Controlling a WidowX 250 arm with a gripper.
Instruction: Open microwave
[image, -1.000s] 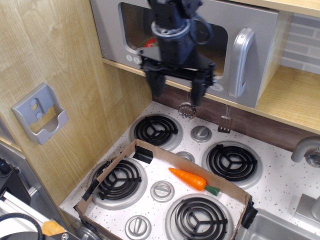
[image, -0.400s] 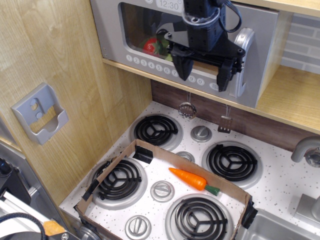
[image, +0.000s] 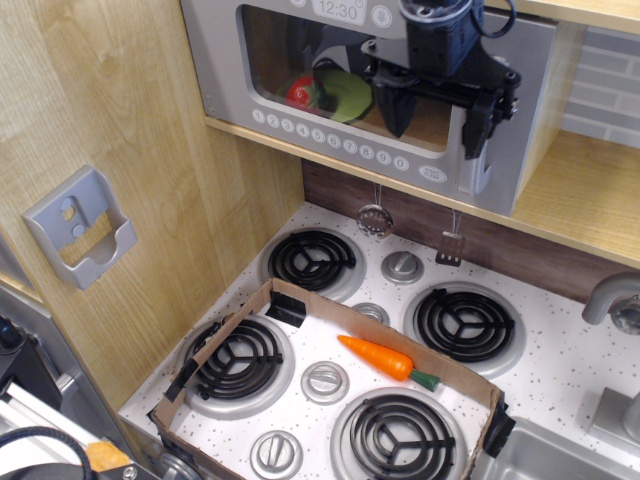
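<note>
Silver microwave (image: 300, 70) shut, red-green toys (image: 325, 92) inside

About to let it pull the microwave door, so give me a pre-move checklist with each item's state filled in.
1. Microwave door shut, ready to be opened: ok.
2. Gripper open, fingers spread: ok.
3. Gripper lined up with the handle: cannot tell; the right finger overlaps the handle, but depth is unclear from this single view.
4. Handle between the fingers: not ok, or at least not shown; no closure on it.
5. Swing path in front of the door free: ok; the carrot and cardboard tray lie low on the stove.
</note>
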